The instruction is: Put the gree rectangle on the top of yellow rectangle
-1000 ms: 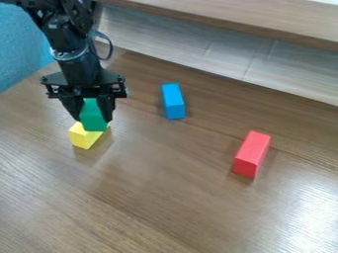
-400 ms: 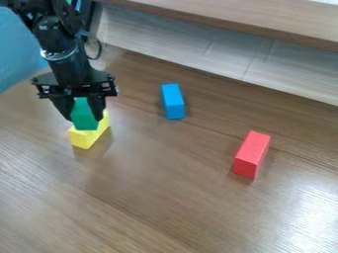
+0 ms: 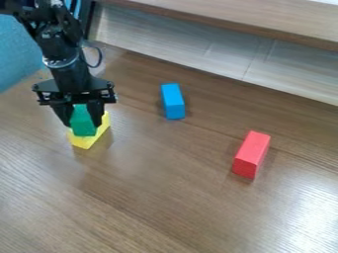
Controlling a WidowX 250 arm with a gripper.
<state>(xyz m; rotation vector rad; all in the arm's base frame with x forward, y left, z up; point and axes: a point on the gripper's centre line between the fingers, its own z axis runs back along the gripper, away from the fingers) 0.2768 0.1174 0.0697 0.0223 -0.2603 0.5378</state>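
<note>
At the left of the camera view the black gripper point(image 3: 83, 121) hangs down, shut on the green rectangle point(image 3: 82, 121) with a finger at either side. Directly below and partly behind it lies the yellow rectangle point(image 3: 86, 142) on the table, its front end and right side showing past the green one. The green block overlaps the top of the yellow one; whether the two touch cannot be told. The gripper and green block hide most of the yellow top.
A blue block point(image 3: 173, 101) lies right of the gripper, near the middle. Farther right is a red block point(image 3: 251, 154). A raised wooden ledge point(image 3: 257, 24) runs along the back of the table point(image 3: 165, 197).
The gripper has shifted left with the green block in it, then come down a little over the yellow block. The yellow, blue and red blocks have stayed put.
</note>
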